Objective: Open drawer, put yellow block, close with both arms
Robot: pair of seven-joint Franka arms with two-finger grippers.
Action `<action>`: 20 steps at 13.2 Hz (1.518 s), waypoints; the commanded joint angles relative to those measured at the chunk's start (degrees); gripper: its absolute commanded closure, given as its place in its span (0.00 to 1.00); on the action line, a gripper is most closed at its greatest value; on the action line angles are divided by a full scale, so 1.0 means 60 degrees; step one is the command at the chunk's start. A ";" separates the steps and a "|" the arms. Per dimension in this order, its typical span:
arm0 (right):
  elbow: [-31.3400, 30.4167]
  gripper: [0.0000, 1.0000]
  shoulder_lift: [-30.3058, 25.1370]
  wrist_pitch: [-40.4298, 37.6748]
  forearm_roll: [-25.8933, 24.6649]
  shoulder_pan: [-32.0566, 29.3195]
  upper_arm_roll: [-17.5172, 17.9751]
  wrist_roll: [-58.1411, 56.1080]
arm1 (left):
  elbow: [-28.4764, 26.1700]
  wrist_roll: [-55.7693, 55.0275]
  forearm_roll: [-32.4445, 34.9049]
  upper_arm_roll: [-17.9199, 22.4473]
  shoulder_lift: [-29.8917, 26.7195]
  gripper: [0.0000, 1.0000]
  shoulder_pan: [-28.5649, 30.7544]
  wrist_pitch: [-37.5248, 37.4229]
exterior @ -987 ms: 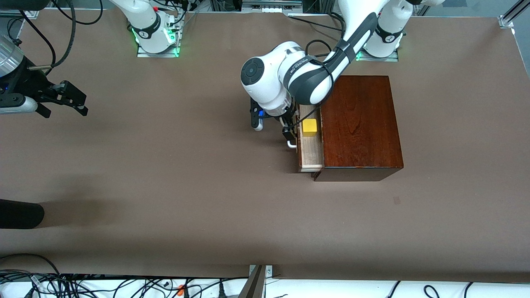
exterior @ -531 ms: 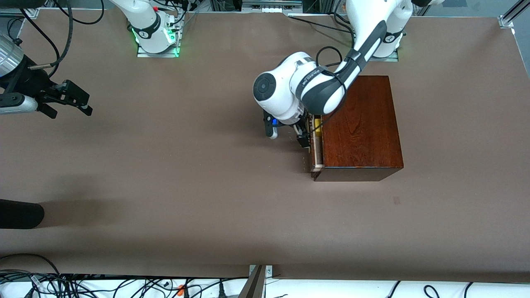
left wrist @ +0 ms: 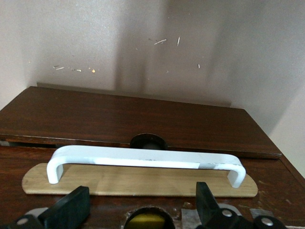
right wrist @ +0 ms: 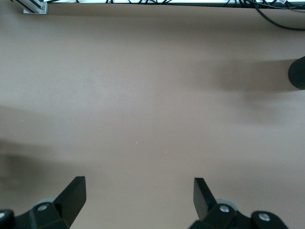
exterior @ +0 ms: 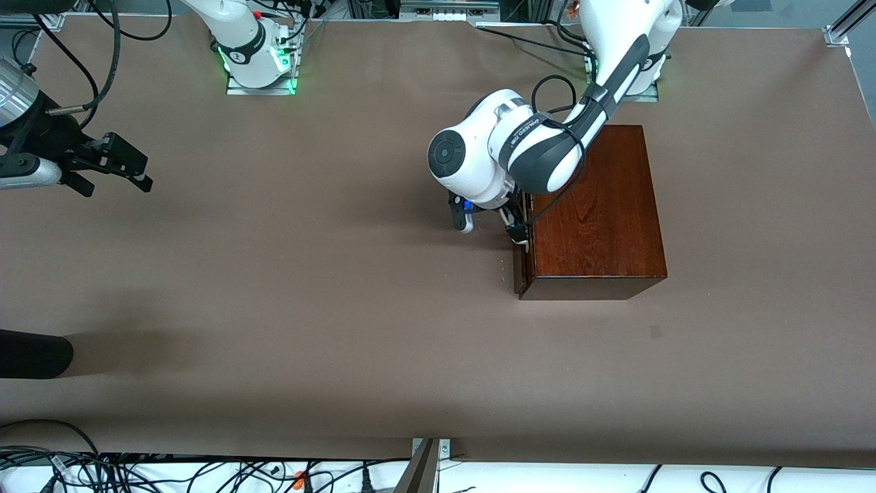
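Since a second ago your drawer (exterior: 523, 250) has slid fully into the wooden box (exterior: 595, 205), hiding the yellow block; your left gripper (left wrist: 138, 210) sits at the white handle (left wrist: 143, 160), jaws wide, gripping nothing; your right gripper (exterior: 126, 164) waits wide open over bare table (exterior: 308, 308).

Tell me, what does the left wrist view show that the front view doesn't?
Only the left wrist view: the whole white handle on the drawer, and the left gripper with fingers spread. Only the front view: both arms, the right gripper open over bare table. Both: the dark wooden box, drawer shut.
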 commanded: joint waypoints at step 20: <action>0.0186 0.00 0.0145 0.0003 0.0192 -0.0029 0.0006 0.0045 | 0.1965 -1.0416 -0.1086 0.0037 -0.2906 0.00 0.1956 -0.0927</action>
